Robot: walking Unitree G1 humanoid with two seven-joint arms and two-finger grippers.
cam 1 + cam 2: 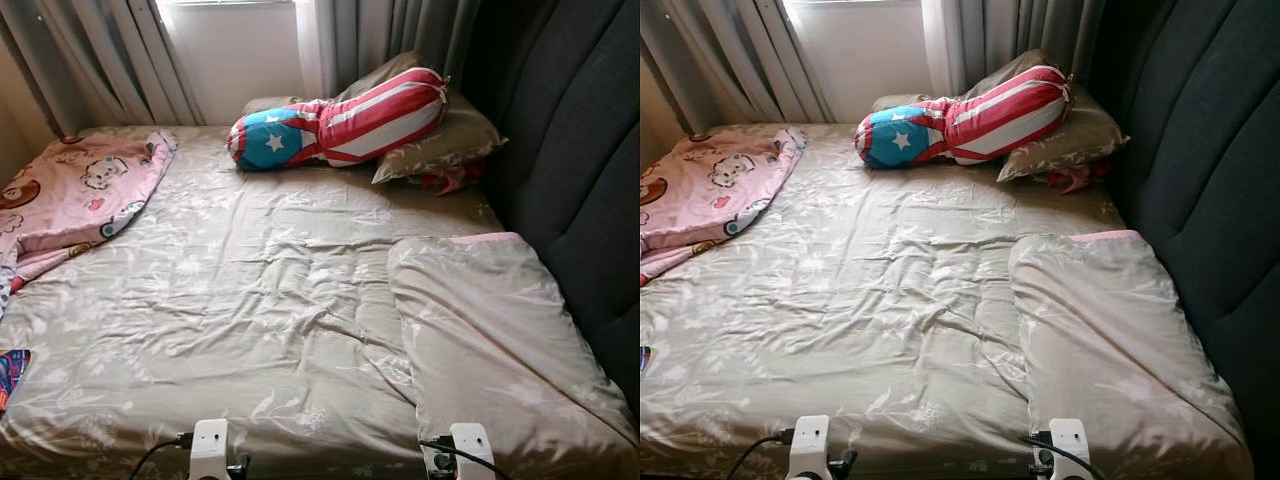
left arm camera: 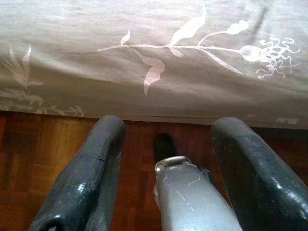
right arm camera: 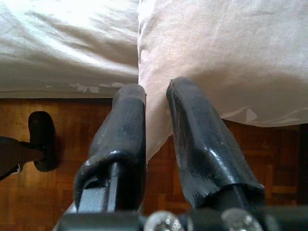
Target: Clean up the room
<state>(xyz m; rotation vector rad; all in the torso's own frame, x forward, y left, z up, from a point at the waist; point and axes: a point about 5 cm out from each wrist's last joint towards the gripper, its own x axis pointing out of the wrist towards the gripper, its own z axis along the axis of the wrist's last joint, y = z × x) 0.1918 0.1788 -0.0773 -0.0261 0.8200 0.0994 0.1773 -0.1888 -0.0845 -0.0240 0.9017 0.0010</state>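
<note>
A beige floral pillow (image 1: 495,335) with a pink far edge lies flat on the right side of the bed, its near corner hanging over the front edge. My right gripper (image 3: 155,89) is below that edge, shut on the pillow's hanging corner (image 3: 156,130). My left gripper (image 2: 171,122) is open and holds nothing, low in front of the bed's sheet (image 2: 154,53) over the wooden floor. A red-and-white striped bolster (image 1: 340,120) with a blue starred end leans on a second beige pillow (image 1: 440,145) at the far end.
A pink cartoon blanket (image 1: 75,195) is bunched on the bed's left side. The dark padded headboard (image 1: 580,170) runs along the right. Grey curtains (image 1: 110,60) hang behind. A colourful item (image 1: 10,375) peeks in at the left edge.
</note>
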